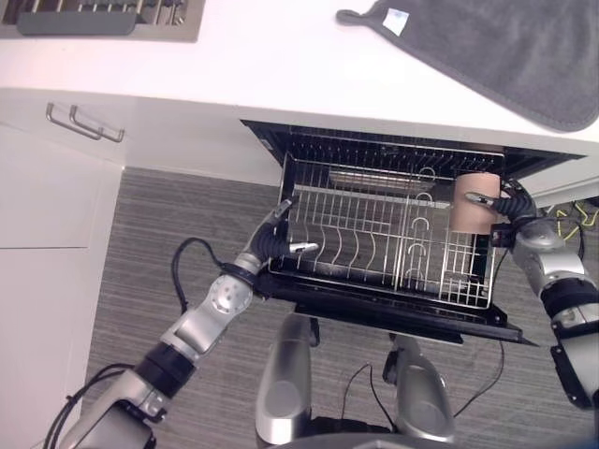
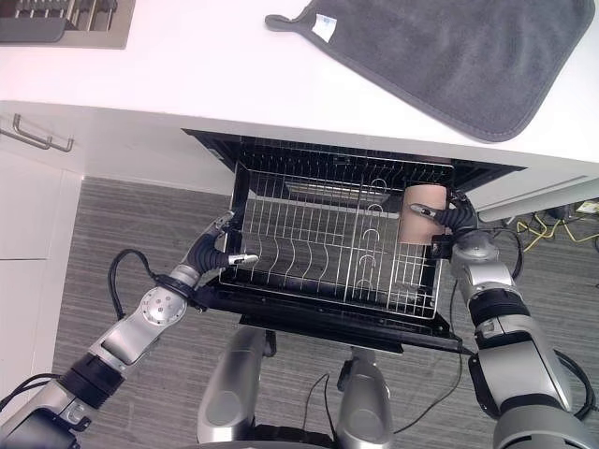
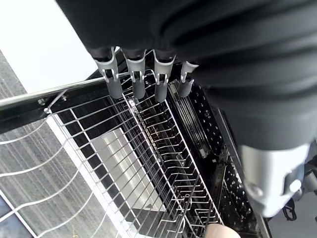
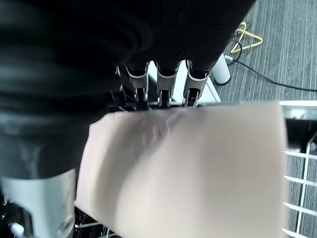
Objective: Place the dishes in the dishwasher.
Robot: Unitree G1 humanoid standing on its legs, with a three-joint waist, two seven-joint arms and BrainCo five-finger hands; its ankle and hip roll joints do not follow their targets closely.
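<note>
**One cup at the dishwasher rack, the right hand open around it**

One pale beige cup [image 1: 474, 203] was in the right hand [image 1: 506, 208], whose fingers [image 4: 165, 89] were spread open behind it while the thumb lay across the front of it. The cup stood at the right edge of the one wire rack [image 2: 318, 245], at the far right corner, and I could not tell whether it already touched the wires.

The rack was pulled out from the open dishwasher [image 1: 393, 313] under the white worktop [image 1: 243, 65]. I saw no other dishes in the rack.

The left hand [image 1: 273, 238] was at the left edge of the rack. Its fingers [image 3: 136, 79] were spread open there, and the thumb pointed inward over the wires, so this hand was not gripping the rack.

On the worktop lay one grey towel [image 2: 449, 51], at the far right, with one small white label on it. One metal drying tray [image 1: 103, 17] was at the far left corner. Two handles [image 1: 84, 122] were on the white cabinet front below it.
</note>
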